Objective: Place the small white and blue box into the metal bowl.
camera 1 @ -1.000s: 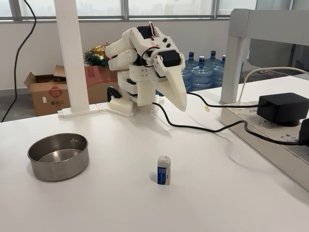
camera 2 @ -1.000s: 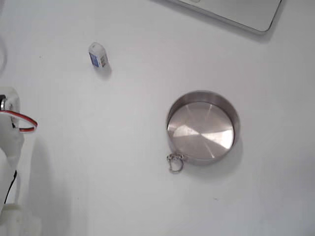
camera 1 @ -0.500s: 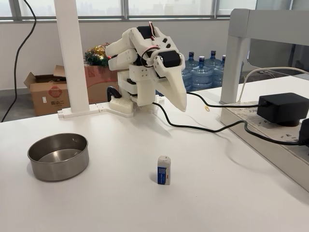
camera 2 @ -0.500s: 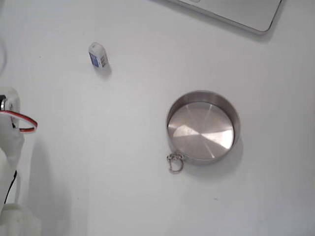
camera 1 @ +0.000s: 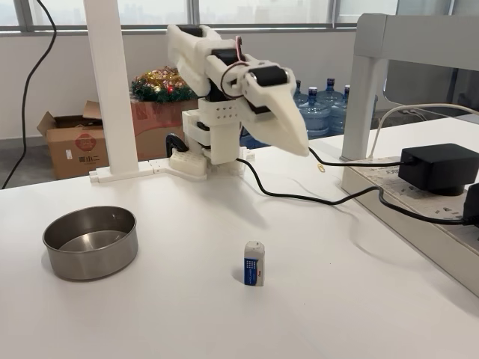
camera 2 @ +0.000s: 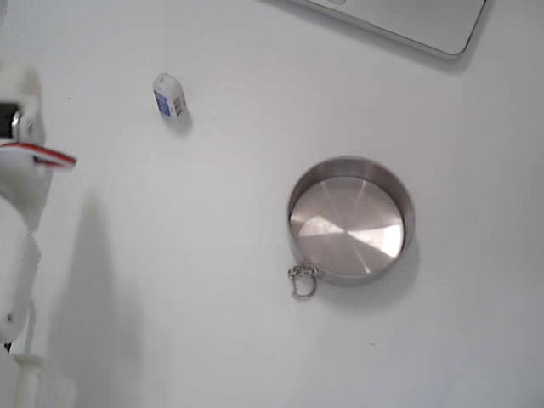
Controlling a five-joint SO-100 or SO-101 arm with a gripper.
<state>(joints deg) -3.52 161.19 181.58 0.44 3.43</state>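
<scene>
The small white and blue box (camera 1: pixel 254 263) stands upright on the white table, near the front centre; from above the box (camera 2: pixel 170 95) sits at upper left. The metal bowl (camera 1: pixel 90 263) rests empty at the left, about a bowl's width from the box. Seen from above, the bowl (camera 2: pixel 407 223) lies right of centre. My white gripper (camera 1: pixel 301 148) hangs in the air well behind and above the box, pointing down and to the right, its fingers together and holding nothing. A blurred part of the arm (camera 2: pixel 21 178) shows at the left edge.
A black power adapter (camera 1: pixel 438 168) and its cable (camera 1: pixel 314 198) lie on the right by a grey frame (camera 1: pixel 367 97). A white post (camera 1: pixel 112 90) stands behind the bowl. A laptop corner (camera 2: pixel 408 21) and a small key ring (camera 2: pixel 300 280) beside the bowl show from above.
The arm has unfolded from its tucked pose, and the gripper has risen and swung out to the right and forward. Box and bowl have not moved.
</scene>
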